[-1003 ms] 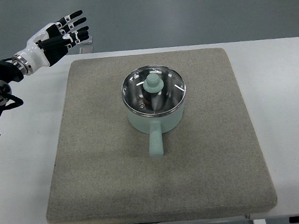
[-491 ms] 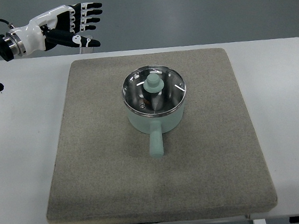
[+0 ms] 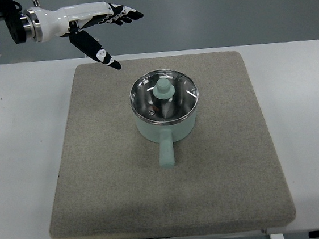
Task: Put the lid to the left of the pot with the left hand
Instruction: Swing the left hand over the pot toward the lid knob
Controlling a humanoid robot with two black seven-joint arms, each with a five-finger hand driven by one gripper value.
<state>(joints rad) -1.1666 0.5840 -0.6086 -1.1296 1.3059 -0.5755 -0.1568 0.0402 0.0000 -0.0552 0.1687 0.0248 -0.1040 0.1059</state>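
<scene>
Top view: the left arm is cut off at the far-left edge; left hand (image 3: 93, 25) hovers with fingers (image 3: 127, 14) spread wide, holding nothing. The glass lid (image 3: 164, 95), green-knobbed, sits on the pale green pot (image 3: 167, 129) mid-mat (image 3: 97, 177) on the table (image 3: 19, 140)

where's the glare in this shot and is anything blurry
Top view: small bright glints on the glass lid and its metal rim, with the pot's inside visible through it; the pot, mat and left hand all look sharp, no motion blur; light is soft and even, with only faint shadows.
</scene>
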